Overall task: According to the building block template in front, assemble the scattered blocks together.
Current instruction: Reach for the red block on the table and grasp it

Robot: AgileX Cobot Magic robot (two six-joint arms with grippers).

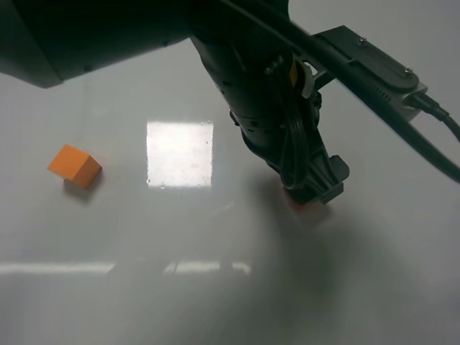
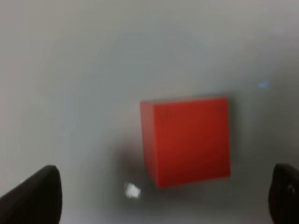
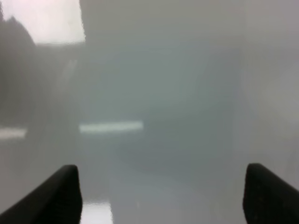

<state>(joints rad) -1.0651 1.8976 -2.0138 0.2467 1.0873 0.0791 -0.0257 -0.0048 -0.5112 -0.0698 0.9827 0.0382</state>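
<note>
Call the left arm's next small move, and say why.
Probably lower the left gripper straight down around the red cube. Its jaws stand open and wide of the cube, which lies roughly centred between them but ahead of the tips, not touched. The orange cube sits far off.

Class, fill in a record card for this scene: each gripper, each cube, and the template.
left gripper: open, fingers either side of the red cube, not touching
right gripper: open, holding nothing, table below
red cube: on the table, mostly hidden by the arm in the high view
orange cube: alone, left in the high view
template: not in view
</note>
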